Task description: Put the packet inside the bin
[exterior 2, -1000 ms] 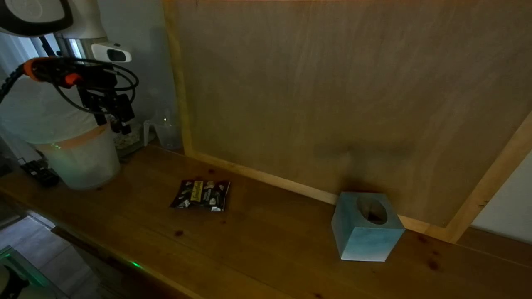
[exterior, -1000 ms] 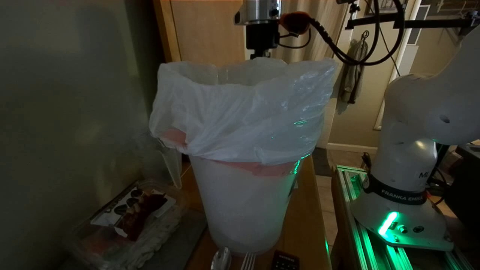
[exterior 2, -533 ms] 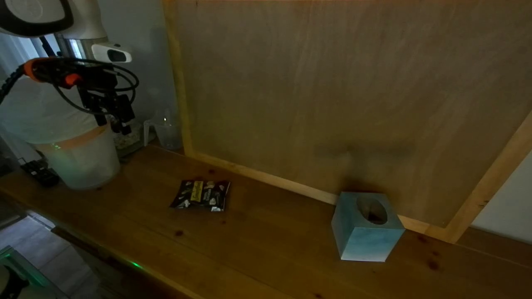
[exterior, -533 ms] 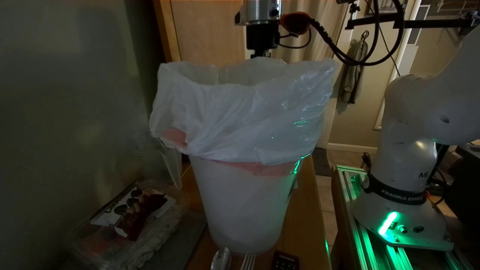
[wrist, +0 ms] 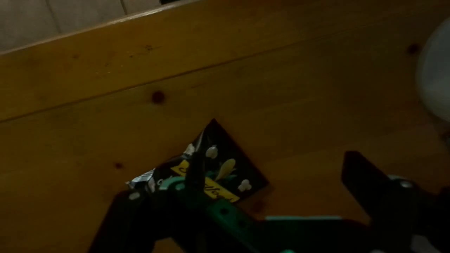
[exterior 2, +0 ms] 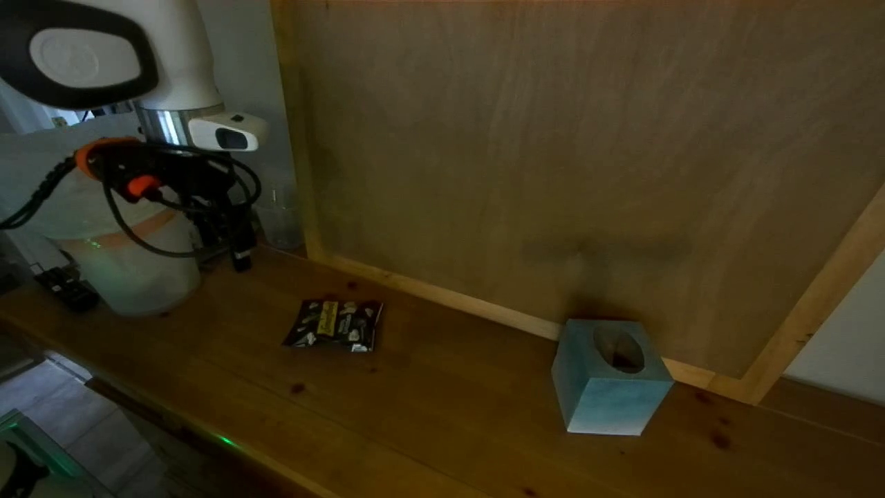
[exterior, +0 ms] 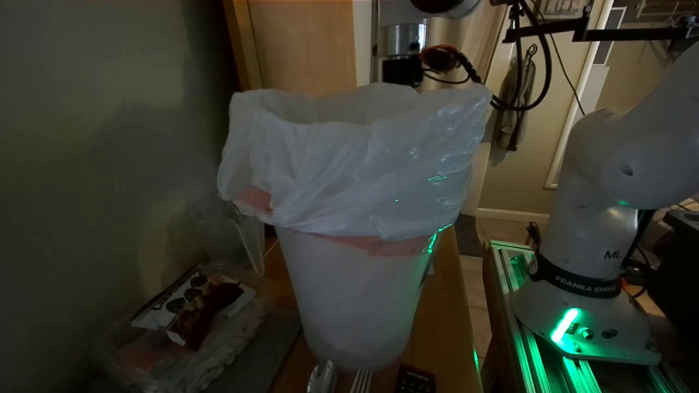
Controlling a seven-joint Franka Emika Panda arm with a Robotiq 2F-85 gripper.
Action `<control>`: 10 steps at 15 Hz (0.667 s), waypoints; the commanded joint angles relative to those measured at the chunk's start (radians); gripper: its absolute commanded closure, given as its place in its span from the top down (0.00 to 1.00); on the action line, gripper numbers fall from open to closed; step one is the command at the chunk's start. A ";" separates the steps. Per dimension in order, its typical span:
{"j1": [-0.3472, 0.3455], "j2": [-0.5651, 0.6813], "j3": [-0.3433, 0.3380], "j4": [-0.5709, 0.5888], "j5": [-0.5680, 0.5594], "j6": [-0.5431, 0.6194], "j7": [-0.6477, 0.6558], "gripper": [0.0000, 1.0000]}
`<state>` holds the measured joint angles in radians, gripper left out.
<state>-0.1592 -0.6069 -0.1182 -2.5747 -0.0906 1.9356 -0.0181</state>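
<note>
1. Far left, at nine o'clock from the packet [exterior 2: 333, 325]: black keypad [exterior 2: 67, 287] on the table [exterior 2: 442, 401], near the bin [exterior 2: 145, 273]. In an exterior view, spoon [exterior: 322, 377] and fork [exterior: 361, 381] at nine o'clock from the keypad.
2. At ten o'clock from the packet: bin, tall, white, upright, with a translucent bag [exterior: 355, 169] folded over the rim in both exterior views.
3. At eight o'clock from the bin, in an exterior view: clear tub [exterior: 248, 314] with a red-and-white pack [exterior: 203, 316], on top or inside, cannot tell which.
4. Again toward ten o'clock from the packet: tool [wrist: 274, 165], hanging from the arm [exterior 2: 183, 62] over the table, pointing down, apart from the packet. Set wide: in the wrist view, fingers [wrist: 358, 172] well apart, one crossing in front of the packet.
5. At eleven o'clock: clear jug [exterior 2: 280, 225], partly hidden behind the tool.
6. At the clock's centre: packet, lying on the table, outside the bin. Black, with a yellow label; in the wrist view, a silvery tip toward nine o'clock.
7. From twelve round to three o'clock: framed wooden panel [exterior 2: 553, 159], standing along the table's far side.
8. Far right, between three and four o'clock: blue box [exterior 2: 605, 398] on the table, oval hole in the top.
</note>
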 commanded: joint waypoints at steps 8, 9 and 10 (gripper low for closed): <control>-0.102 0.019 -0.080 -0.052 -0.045 0.261 -0.004 1.00; -0.107 0.025 -0.084 -0.055 -0.045 0.268 -0.004 1.00; -0.107 0.026 -0.084 -0.055 -0.045 0.268 -0.004 1.00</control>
<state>-0.2630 -0.5813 -0.2046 -2.6309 -0.1376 2.2057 -0.0209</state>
